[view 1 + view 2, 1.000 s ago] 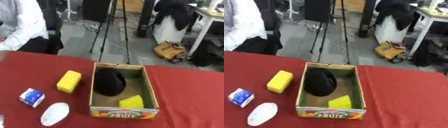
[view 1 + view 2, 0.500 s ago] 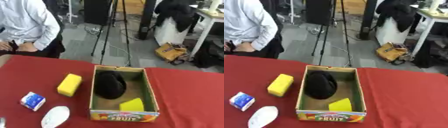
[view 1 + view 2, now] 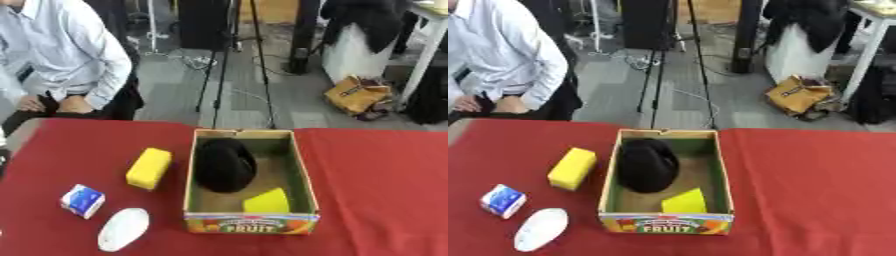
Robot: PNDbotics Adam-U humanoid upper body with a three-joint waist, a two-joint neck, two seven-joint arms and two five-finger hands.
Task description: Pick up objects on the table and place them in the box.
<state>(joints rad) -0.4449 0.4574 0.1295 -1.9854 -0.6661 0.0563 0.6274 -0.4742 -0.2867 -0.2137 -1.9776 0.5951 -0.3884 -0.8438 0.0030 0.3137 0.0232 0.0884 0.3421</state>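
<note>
You have the box [image 3: 302, 172] near the middle of the surface [image 3: 376, 190], toward its back edge. Inside it, a rounded object [image 3: 224, 165] lies at the left, a wedge [image 3: 267, 201] at the front. Left of the box: a block [image 3: 149, 168], a carton [image 3: 82, 201], an oval object [image 3: 122, 229] nearest the front edge.

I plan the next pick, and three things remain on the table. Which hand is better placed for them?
Probably the left: the yellow block, the small carton and the white object all lie left of the box. Neither hand shows now.
</note>
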